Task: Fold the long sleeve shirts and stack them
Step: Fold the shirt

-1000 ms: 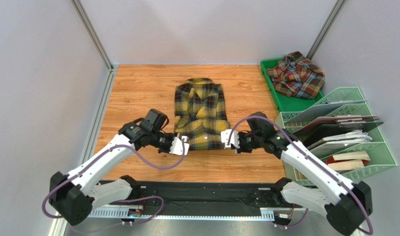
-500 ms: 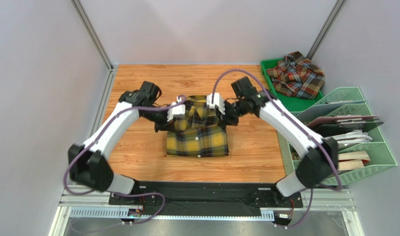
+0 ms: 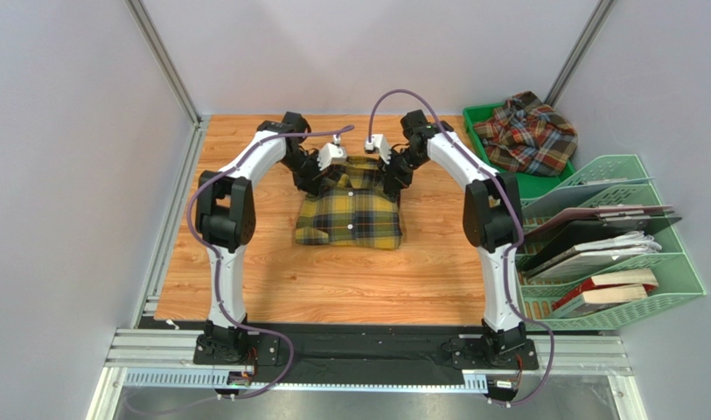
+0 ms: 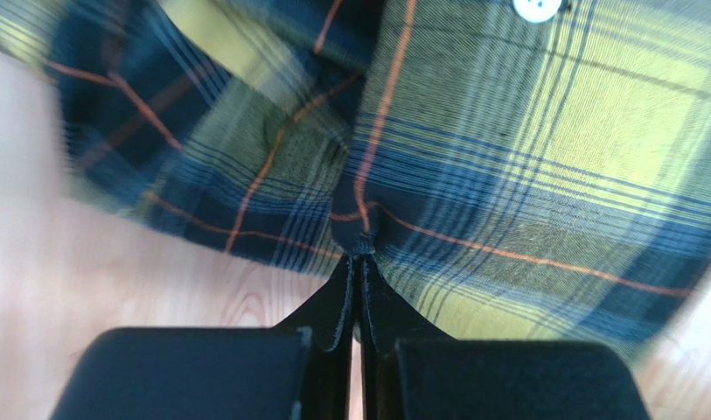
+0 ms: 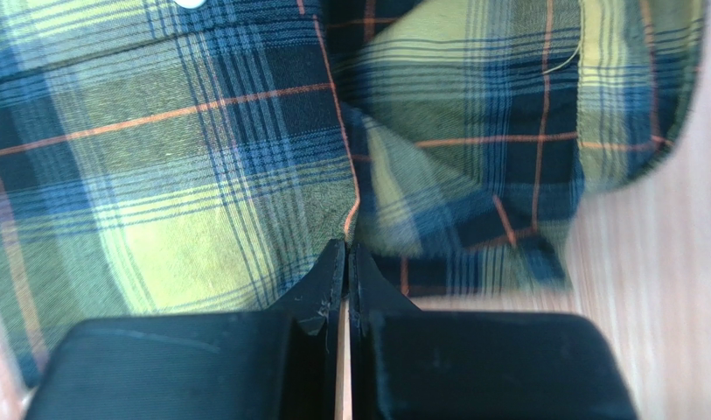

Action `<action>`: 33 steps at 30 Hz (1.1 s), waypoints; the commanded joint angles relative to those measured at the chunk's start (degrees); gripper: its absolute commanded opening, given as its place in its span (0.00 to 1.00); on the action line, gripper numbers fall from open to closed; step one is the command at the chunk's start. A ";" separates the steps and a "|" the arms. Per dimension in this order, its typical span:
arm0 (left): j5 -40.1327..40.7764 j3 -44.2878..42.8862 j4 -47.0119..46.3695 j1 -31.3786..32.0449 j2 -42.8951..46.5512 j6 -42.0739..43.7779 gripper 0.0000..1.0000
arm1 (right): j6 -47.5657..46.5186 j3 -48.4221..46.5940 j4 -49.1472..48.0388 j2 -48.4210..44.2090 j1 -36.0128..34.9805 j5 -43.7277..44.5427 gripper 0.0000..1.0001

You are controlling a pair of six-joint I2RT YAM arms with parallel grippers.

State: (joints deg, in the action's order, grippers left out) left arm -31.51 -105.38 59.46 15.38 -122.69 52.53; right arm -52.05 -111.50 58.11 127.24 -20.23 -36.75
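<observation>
The yellow and black check shirt [image 3: 350,214] lies folded over on the wooden table, its near half doubled back toward the collar. My left gripper [image 3: 317,182] is shut on the shirt's folded edge at the far left; the wrist view shows its tips pinching the cloth [image 4: 360,241]. My right gripper [image 3: 392,182] is shut on the same edge at the far right, tips pinching the cloth [image 5: 347,245]. The rust-red and teal check shirt [image 3: 526,133] lies crumpled in the green tray [image 3: 507,182] at the back right.
Green file racks [image 3: 608,245] with books and folders stand along the right side. Metal frame posts [image 3: 162,61] and grey walls close the back and sides. Both arms stretch far across the table toward the back wall.
Both grippers carried the shirt's near edge from the front of the table up and back to the collar end, folding the shirt in half. The arms are now extended.
</observation>
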 commanded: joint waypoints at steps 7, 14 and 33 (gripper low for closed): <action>3.30 9.65 3.82 1.50 2.80 -1.64 0.00 | 6.52 5.65 4.74 0.83 -1.74 -2.98 0.00; -3.37 32.06 2.15 5.71 21.14 -6.91 0.00 | 8.28 25.35 1.04 -12.97 -6.66 -2.71 0.00; 2.15 31.47 -7.43 2.30 20.49 -12.10 0.00 | 12.06 23.89 0.52 -16.86 -0.69 -2.97 0.00</action>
State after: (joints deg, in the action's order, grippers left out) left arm -34.30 -72.18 54.70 20.73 -98.65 40.53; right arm -41.74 -82.94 58.94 107.11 -21.78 -39.62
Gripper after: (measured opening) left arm 0.006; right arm 0.004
